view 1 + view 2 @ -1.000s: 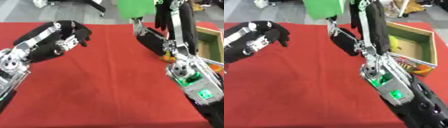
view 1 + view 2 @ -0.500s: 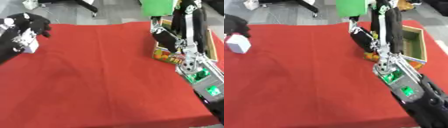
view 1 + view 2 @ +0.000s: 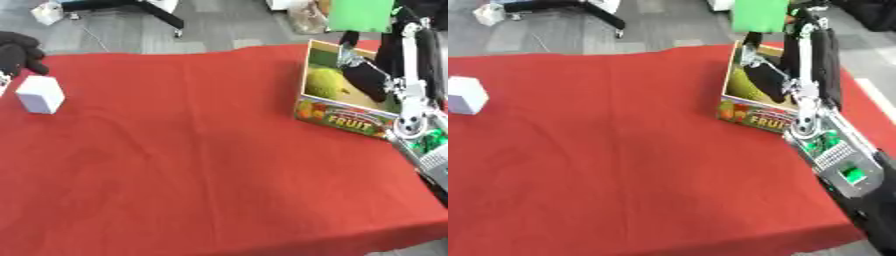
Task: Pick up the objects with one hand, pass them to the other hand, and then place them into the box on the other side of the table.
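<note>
Right hand (image 3: 765, 82) over the box (image 3: 750, 117) — white cube (image 3: 40, 94) far left.

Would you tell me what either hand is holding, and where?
Left hand holds nothing; the white block lies apart. Right hand, over the box: cannot tell.

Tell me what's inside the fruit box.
The fruit box holds a yellow-green round fruit; the right hand reaches over it and covers the rest of the inside.

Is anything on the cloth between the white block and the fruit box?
Nothing visible. The white block sits at the table's left edge, near the left hand, and only bare red cloth stretches to the fruit box on the right.
</note>
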